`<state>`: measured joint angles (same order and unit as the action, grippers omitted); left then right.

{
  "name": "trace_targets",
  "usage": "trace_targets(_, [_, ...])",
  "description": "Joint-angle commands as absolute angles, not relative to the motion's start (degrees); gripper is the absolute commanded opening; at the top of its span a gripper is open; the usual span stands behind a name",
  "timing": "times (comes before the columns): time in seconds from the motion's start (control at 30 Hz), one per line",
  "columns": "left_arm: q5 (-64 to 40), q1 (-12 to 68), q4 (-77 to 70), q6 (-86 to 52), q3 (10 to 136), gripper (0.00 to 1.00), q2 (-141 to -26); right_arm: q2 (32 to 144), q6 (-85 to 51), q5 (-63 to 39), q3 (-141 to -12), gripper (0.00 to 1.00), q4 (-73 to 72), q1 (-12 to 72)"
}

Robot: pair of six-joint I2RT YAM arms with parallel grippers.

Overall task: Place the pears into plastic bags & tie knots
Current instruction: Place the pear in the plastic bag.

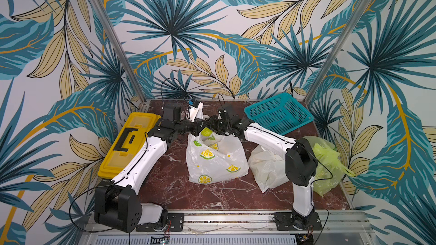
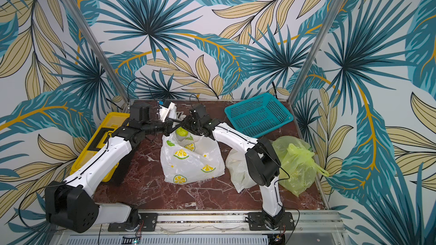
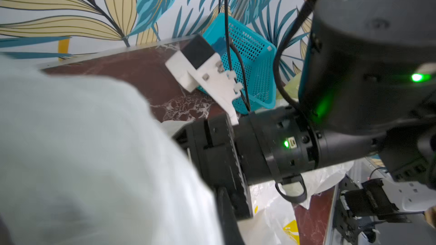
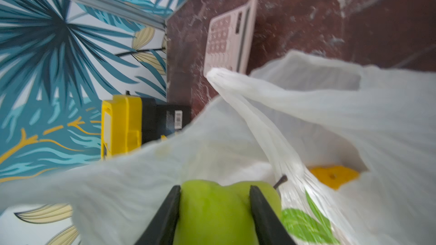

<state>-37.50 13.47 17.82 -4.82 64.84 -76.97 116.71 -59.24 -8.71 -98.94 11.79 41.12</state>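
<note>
Smooth, lumpy green pear (image 4: 214, 210) clamped in right hand (image 4: 215, 188) at mouth of thin crinkly lemon-print bag (image 1: 214, 159) on table (image 1: 165, 185); left hand (image 1: 197, 127) closed alongside (hold unclear), both arms stretched inward.

One green pear (image 4: 226, 208) sits at the open mouth of the lemon-print white bag (image 1: 214, 161), orange pear (image 4: 332, 176) inside. Plain white bag (image 1: 266, 168) and light-green bag (image 1: 330, 159) slump beside it.

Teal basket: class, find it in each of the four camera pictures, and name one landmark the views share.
In a top view: the teal basket at the table's far right corner.
In a top view: the basket again, same corner.
Left wrist view: the basket, partly behind the white bracket.
Right wrist view: not in it.
Shared landmark: the white lemon-print bag, in all four.
</note>
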Motion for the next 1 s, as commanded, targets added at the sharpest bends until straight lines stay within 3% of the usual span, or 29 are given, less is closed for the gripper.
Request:
trace_targets(0.0, [-40.86, 14.61, 17.92, -3.13, 63.90, 0.02, -75.52, 119.33, -63.73, -7.86, -100.64, 0.25, 7.99, 45.38])
trace_targets(0.17, [-39.73, 13.45, 17.83, -2.75, 62.72, 0.02, -72.63, 117.40, -62.81, -2.77, -89.16, 0.27, 3.72, 44.98])
trace_targets(0.6, [-41.71, 13.07, 13.19, -2.66, 61.44, 0.02, -68.13, 108.18, -40.47, 1.77, -88.53, 0.68, 23.49, 40.58])
trace_targets(0.73, [-43.85, 12.98, 13.21, -0.75, 59.65, 0.03, -66.86, 102.34, -35.78, -9.60, -86.74, 0.69, 22.22, 36.09])
trace_targets(0.9, [-45.51, 12.56, 13.18, 2.33, 55.05, 0.03, -64.59, 96.34, -30.40, -7.29, -86.40, 0.68, 25.58, 33.98])
trace_targets(0.97, [-46.54, 12.50, 13.18, 3.82, 54.00, 0.03, -63.20, 97.62, -29.19, -6.54, -87.73, 0.62, 27.62, 33.82])
